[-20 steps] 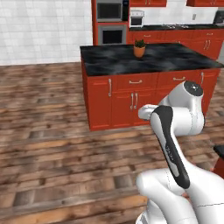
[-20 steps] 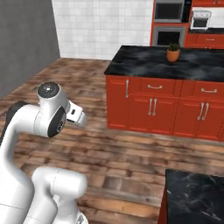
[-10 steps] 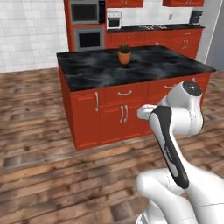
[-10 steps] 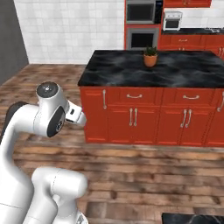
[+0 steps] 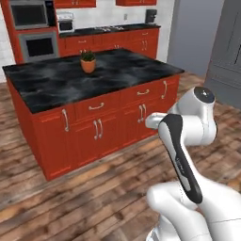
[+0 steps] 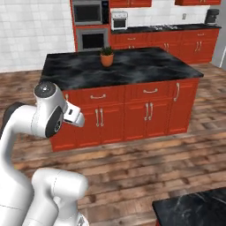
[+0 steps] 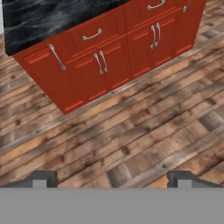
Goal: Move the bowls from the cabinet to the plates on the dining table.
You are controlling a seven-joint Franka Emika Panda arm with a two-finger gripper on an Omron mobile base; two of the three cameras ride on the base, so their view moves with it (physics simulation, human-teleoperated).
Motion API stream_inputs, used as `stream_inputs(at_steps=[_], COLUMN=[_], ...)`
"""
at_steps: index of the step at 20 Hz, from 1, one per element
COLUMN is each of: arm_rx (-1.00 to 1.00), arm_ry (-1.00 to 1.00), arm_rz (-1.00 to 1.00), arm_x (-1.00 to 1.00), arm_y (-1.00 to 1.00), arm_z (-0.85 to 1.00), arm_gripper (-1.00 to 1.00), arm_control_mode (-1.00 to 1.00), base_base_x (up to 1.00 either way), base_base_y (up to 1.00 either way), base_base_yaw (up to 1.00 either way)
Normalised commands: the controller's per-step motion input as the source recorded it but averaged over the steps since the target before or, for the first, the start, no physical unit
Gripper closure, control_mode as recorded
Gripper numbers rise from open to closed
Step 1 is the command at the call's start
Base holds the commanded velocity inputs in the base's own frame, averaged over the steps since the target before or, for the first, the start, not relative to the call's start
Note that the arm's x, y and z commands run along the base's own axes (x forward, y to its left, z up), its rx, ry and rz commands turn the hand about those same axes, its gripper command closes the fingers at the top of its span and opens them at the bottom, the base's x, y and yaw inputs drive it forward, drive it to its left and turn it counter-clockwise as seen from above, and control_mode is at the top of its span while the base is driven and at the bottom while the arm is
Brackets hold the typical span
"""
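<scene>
My gripper point(image 7: 112, 181) is open, its two dark fingertips point(image 7: 43, 178) far apart over the wooden floor with nothing between them. The arm is folded close above the base, with the hand point(image 5: 153, 121) facing a black marble island point(image 5: 94, 77) on a red base. Bowls and plates are out of view. Lower edges of red wall cabinets point(image 6: 126, 2) show above the back counter. I cannot tell whether one of them is the cabinet. A black veined marble corner point(image 6: 192, 209) lies at the lower right. I cannot tell which top is the dining table.
A potted plant point(image 5: 88, 62) stands on the island, whose front holds red drawers and doors point(image 7: 100, 57). Behind it are a wall oven point(image 6: 90, 37), a microwave point(image 6: 88, 12) and a black counter point(image 6: 163, 28). Wooden floor point(image 7: 131, 131) lies between me and the island.
The whole picture has shifted: the base has turned and the island has slid left and looms larger in both base views. The arm keeps its folded pose and the gripper stays open.
</scene>
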Motion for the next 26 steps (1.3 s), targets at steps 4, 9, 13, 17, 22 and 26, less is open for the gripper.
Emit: stream_inputs(at_steps=[4, 9, 13, 17, 22, 26], arm_rx=[0.00, 0.00, 0.00, 0.00, 0.00, 0.00], arm_ry=[0.00, 0.00, 0.00, 0.00, 0.00, 0.00], arm_rz=[0.00, 0.00, 0.00, 0.00, 0.00, 0.00], arm_x=[0.00, 0.00, 0.00, 0.00, 0.00, 0.00], arm_y=[0.00, 0.00, 0.00, 0.00, 0.00, 0.00], arm_z=[0.00, 0.00, 0.00, 0.00, 0.00, 0.00], arm_gripper=[-1.00, -1.00, -1.00, -1.00, -1.00, -1.00], arm_control_mode=[1.00, 1.00, 1.00, 1.00, 1.00, 1.00], base_base_x=[0.47, 0.67, 0.80, 0.80, 0.76, 0.85], base_base_y=[0.00, 0.25, 0.75, 0.69, 0.31, 0.01], base_base_yaw=[-0.55, -0.48, -0.40, -0.43, -0.49, -0.46])
